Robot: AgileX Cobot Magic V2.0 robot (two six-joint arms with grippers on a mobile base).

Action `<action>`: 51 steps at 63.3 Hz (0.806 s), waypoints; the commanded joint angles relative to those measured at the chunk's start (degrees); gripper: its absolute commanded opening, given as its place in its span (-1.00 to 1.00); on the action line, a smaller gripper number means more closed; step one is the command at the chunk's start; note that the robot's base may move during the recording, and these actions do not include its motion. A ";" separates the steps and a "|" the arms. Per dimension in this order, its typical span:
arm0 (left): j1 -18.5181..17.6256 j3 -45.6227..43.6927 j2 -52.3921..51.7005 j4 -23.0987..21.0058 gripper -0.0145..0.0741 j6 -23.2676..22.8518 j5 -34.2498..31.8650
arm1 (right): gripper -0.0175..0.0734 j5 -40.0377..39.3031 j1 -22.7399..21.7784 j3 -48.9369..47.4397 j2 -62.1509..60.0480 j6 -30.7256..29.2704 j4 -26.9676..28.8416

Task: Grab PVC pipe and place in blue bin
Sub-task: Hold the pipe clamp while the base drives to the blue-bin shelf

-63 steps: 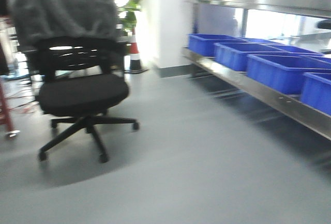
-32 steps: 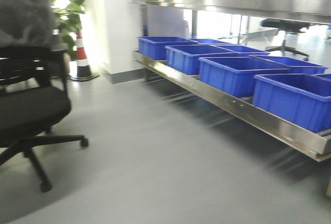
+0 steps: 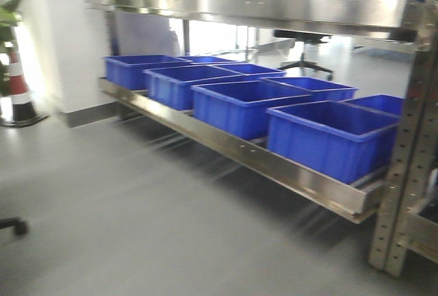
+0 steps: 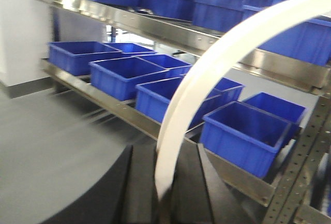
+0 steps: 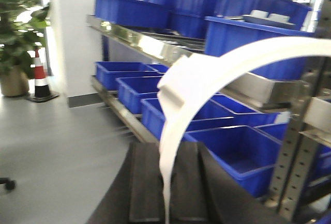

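PVC pipe (image 4: 176, 120) grabbed, not yet binned: the slim white arc stood clamped in the left end effector (image 4: 164, 157), short of the steel rack (image 3: 274, 166). The right end effector (image 5: 165, 149) was likewise closed on white pipe; same piece or a 2nd, can't tell. Grab looked done; approach & drop were left. A row of blue bins (image 3: 321, 149) sat open-topped on the rack's lower shelf, w/ more on the shelf above. The pipe appeared smooth and flat-sided, arching up in front of the rack. Its squared end (image 5: 176, 87) showed in the right wrist view, hole not discernible.
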 commanded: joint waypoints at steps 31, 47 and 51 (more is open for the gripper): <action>-0.28 -0.20 -0.41 0.02 -0.92 -0.18 -1.67 | -0.99 -1.70 -0.02 0.00 -0.32 -0.12 -0.58; -0.28 -0.20 -0.41 0.02 -0.92 -0.18 -1.67 | -0.99 -1.70 -0.02 0.00 -0.32 -0.12 -0.58; -0.28 -0.20 -0.41 0.02 -0.92 -0.18 -1.67 | -0.99 -1.70 -0.02 0.00 -0.32 -0.12 -0.58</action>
